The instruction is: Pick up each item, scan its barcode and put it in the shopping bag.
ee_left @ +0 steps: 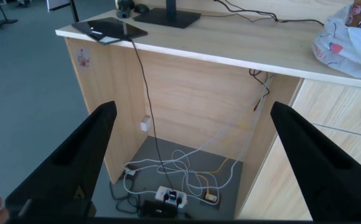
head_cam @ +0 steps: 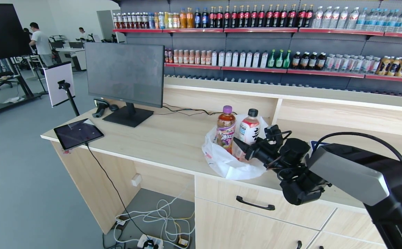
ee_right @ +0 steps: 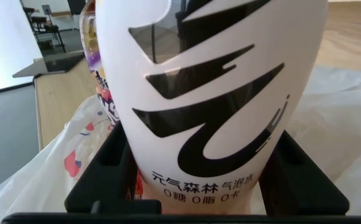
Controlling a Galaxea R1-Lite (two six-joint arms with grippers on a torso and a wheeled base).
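The left hand point(ee_left: 193, 106) hangs low in front of the desk point(head_cam: 173, 138), its two fingers spread wide with nothing between them. It faces the open space under the desktop. There the left wrist view brings out a tangle of cables point(ee_left: 187, 165) and a power strip point(ee_left: 171, 198) on the floor.

On the desk's left end lies a dark tablet point(head_cam: 78, 133), its cord running down over the front edge. Behind it stands a scanner point(head_cam: 100, 108), just beside the foot of a dark monitor point(head_cam: 124, 74).

Further right, the white shopping bag point(head_cam: 221, 159) sits open near the desk's front edge. Two bottles stand upright in it, side by side: a purple-capped bottle point(head_cam: 226, 129) on the left and a black-capped bottle point(head_cam: 249, 129) on the right.

The right hand point(head_cam: 246, 148) reaches into the bag from the right, level with the lower half of the black-capped bottle. From the head view, one finger crosses in front of that bottle. The right wrist view gives the grip itself: a black finger lies against each side of the bottle's white body, pinching it. It also takes in the bold black strokes on the label, the purple-capped bottle just behind, and crumpled bag plastic on both sides.
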